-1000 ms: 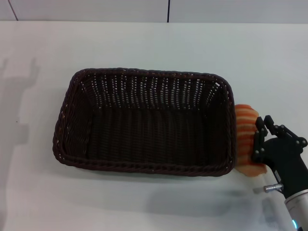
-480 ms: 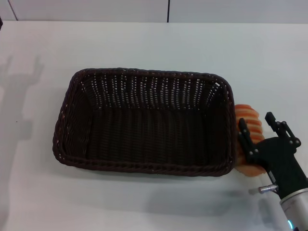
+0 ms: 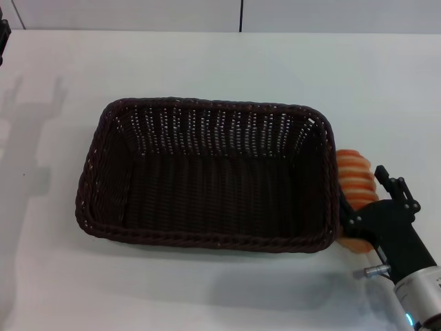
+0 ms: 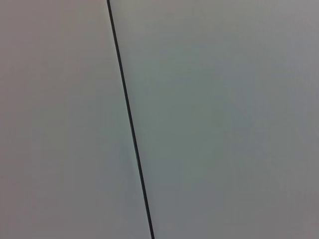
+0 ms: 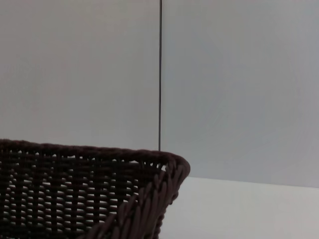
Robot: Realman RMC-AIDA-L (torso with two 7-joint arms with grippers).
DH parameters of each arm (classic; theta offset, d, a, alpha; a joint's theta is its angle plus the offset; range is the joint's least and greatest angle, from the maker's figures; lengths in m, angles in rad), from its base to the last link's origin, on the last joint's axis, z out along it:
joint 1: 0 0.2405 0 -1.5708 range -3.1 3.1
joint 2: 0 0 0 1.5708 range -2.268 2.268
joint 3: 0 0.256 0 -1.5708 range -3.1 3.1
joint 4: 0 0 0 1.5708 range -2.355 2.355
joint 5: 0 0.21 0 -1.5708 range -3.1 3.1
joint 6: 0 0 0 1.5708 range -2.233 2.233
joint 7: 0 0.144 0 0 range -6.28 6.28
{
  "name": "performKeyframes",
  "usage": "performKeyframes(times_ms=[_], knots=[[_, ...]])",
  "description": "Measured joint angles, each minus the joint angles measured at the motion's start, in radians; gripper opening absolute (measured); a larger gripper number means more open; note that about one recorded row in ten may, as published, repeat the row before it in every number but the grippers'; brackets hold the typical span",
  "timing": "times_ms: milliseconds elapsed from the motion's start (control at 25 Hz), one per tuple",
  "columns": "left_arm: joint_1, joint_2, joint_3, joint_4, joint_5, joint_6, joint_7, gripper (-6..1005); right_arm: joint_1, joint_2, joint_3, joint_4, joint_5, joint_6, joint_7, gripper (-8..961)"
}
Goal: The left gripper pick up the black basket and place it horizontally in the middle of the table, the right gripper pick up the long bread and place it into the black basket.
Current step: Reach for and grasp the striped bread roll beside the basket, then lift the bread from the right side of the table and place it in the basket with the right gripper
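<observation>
The black basket [image 3: 207, 176] lies lengthwise in the middle of the white table [image 3: 207, 62], empty. The long bread [image 3: 353, 172], orange with cream ridges, lies on the table against the basket's right end. My right gripper [image 3: 365, 196] is low over the near half of the bread, fingers open with one on either side of it. The right wrist view shows the basket's braided corner [image 5: 164, 172]. A dark sliver of my left gripper [image 3: 3, 38] shows at the far left edge, away from the basket.
The left wrist view shows only a pale wall with a thin dark seam [image 4: 129, 119]. A wall with the same kind of seam [image 3: 241, 14] runs behind the table's far edge. The arm's shadow falls on the table's left side [image 3: 27, 138].
My right gripper spread its fingers and came down closer around the bread. A sliver of the left gripper came into view at the far left. The basket and bread did not move.
</observation>
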Motion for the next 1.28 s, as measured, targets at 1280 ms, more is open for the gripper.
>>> performKeyframes(times_ms=[1280], knots=[[-0.008, 0.003, -0.008, 0.008, 0.000, -0.003, 0.001, 788, -0.031, -0.002, 0.048, 0.001, -0.009, -0.189, 0.037, 609]])
